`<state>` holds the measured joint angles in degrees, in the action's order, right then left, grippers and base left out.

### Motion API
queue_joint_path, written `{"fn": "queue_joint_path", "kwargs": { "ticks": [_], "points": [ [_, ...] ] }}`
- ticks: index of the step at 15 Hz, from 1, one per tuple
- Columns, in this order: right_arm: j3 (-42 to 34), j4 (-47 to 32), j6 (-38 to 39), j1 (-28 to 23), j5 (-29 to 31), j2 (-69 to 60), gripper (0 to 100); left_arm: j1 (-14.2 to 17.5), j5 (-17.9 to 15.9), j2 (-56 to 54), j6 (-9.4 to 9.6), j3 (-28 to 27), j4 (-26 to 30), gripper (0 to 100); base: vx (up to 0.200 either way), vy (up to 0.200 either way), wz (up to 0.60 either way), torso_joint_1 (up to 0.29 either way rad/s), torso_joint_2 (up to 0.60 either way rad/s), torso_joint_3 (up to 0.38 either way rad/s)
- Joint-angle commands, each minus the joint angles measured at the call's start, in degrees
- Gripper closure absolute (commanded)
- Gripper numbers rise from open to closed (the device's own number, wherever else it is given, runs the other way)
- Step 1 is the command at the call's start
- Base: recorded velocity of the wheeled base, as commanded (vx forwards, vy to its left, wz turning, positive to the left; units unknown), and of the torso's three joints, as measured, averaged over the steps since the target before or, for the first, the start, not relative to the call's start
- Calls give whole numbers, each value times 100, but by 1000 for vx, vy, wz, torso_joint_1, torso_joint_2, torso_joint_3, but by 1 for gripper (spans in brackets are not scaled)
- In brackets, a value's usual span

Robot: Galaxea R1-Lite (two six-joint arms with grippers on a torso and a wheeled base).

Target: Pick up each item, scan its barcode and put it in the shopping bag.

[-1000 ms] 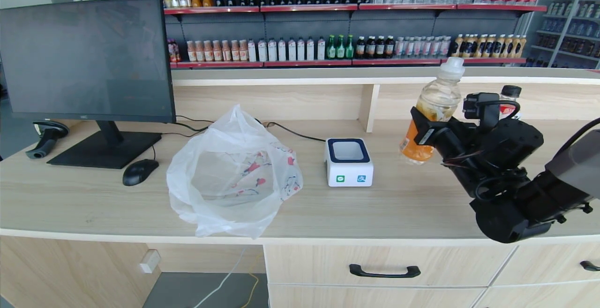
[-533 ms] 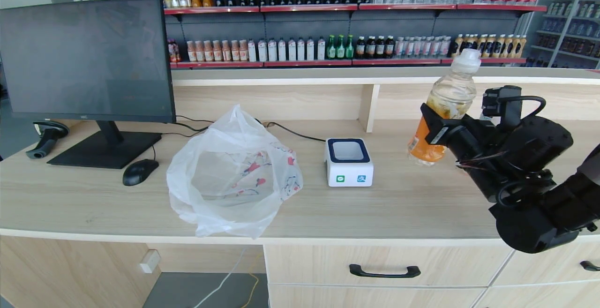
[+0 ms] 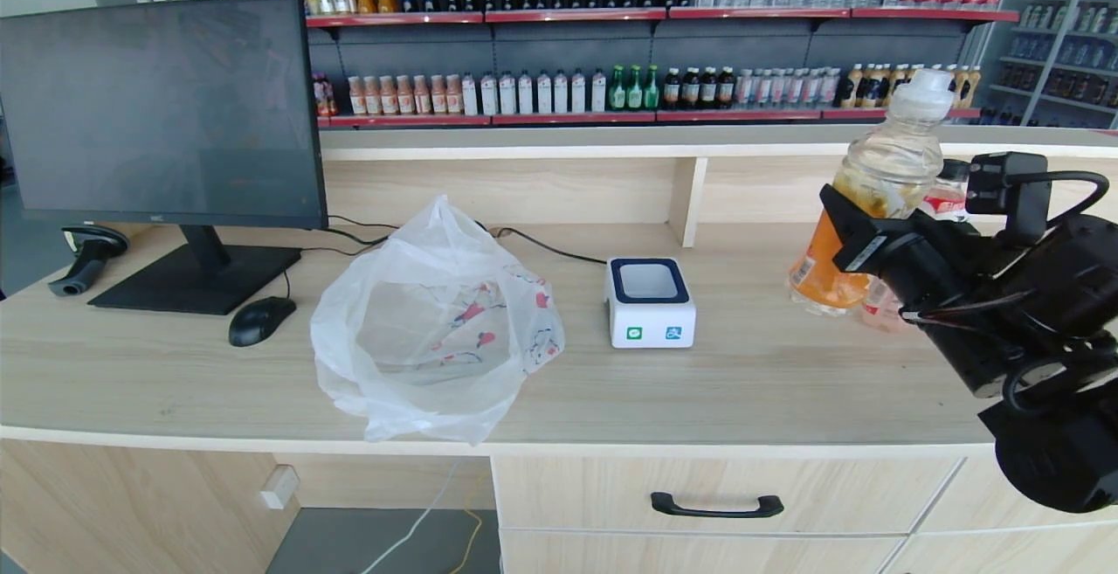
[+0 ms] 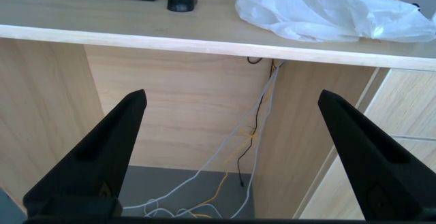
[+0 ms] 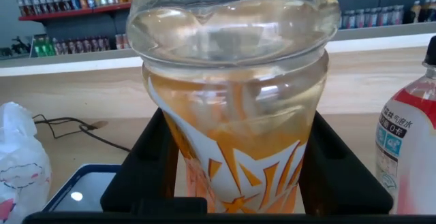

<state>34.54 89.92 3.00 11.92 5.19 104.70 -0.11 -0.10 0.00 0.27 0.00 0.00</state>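
Observation:
My right gripper is shut on an orange-labelled drink bottle with a white cap, held tilted above the right side of the counter. In the right wrist view the bottle stands between the black fingers. A second bottle with a red and white label stands just behind it on the counter. The white barcode scanner sits mid-counter, left of the held bottle. The clear shopping bag lies open further left. My left gripper hangs open below the counter edge, holding nothing.
A monitor on a stand, a black mouse and a handheld scanner occupy the counter's left end. A raised back ledge runs behind the counter. Shelves of bottles fill the background. Drawers sit below the front edge.
My right arm has carried the orange bottle to the right and slightly upward, away from the barcode scanner. The bag and scanner have stayed put.

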Motion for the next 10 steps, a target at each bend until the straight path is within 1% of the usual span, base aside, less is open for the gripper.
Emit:
{"fn": "queue_joint_path", "kwargs": {
  "ticks": [1,3,5,10],
  "points": [
    [-316,8,-10,3,-1,-407,100,2,1,0,0,0,0,0,0,0,0,0,0,0],
    [-597,8,-27,29,-10,-697,100,2,1,0,0,0,0,0,0,0,0,0,0,0],
    [-1072,8,-27,196,-10,-1233,100,2,1,0,0,0,0,0,0,0,0,0,0,0],
    [-1880,8,-36,205,-18,-2059,100,2,1,0,0,0,0,0,0,0,0,0,0,0]
  ]
}}
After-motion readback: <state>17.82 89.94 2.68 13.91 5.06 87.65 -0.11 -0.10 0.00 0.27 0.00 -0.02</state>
